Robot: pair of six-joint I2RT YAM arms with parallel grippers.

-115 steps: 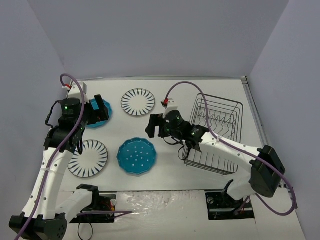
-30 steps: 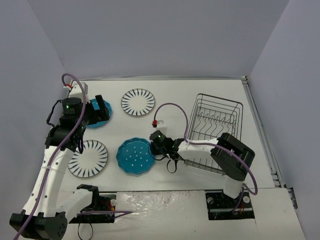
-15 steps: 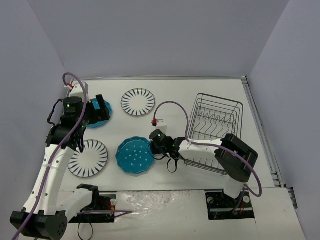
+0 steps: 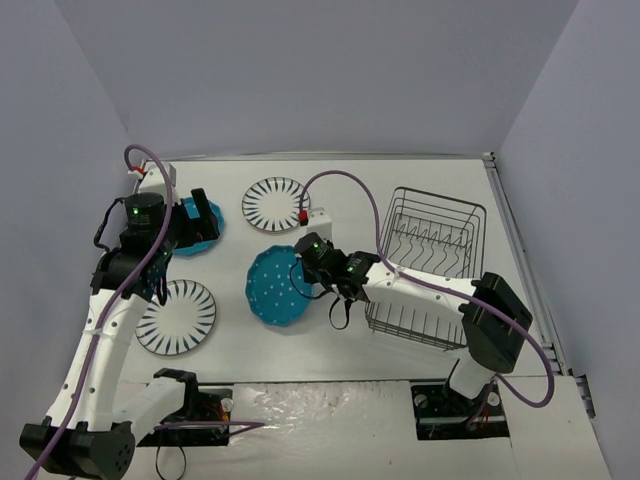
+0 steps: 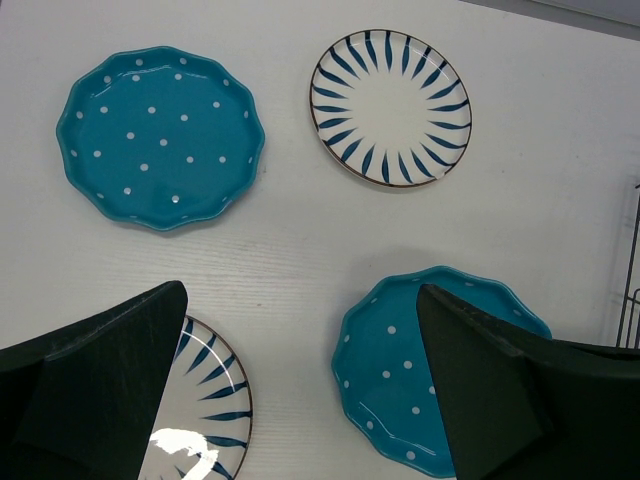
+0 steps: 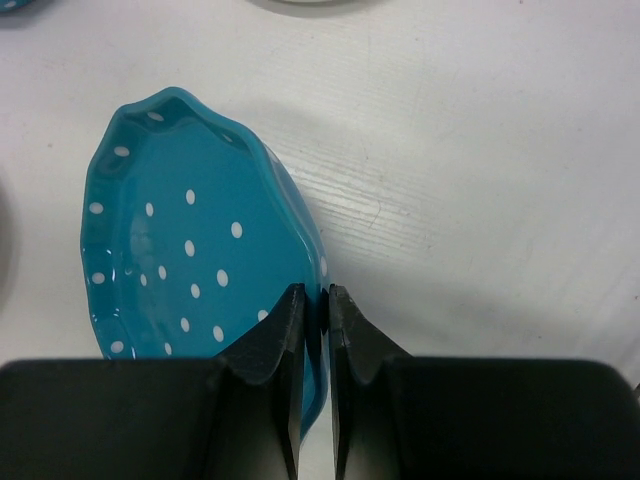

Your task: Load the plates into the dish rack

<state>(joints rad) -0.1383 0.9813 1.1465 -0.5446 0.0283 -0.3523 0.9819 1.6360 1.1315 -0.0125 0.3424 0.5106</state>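
Observation:
My right gripper [image 4: 306, 282] [image 6: 314, 297] is shut on the right rim of a teal dotted plate [image 4: 275, 288] [image 6: 190, 250], which is lifted and tilted on edge above the table, left of the black wire dish rack [image 4: 440, 197]. The second teal plate [image 4: 210, 222] [image 5: 160, 135] lies flat at the back left, partly under my left gripper [image 4: 198, 222] [image 5: 300, 290], which hovers open and empty. One striped plate [image 4: 276, 204] [image 5: 390, 105] lies at the back centre. The other striped plate [image 4: 176, 316] [image 5: 215, 410] lies at the front left. The rack holds no plates.
Grey walls close in the table on three sides. A metal rail [image 4: 510, 230] runs along the right edge beside the rack. The right arm's purple cable [image 4: 340, 178] arcs above the striped plate at the back. The rack's edge [image 5: 630, 260] shows in the left wrist view.
The right gripper has raised the teal plate off the table by its rim, tipping it up and carrying it slightly toward the back. The left arm has stayed put.

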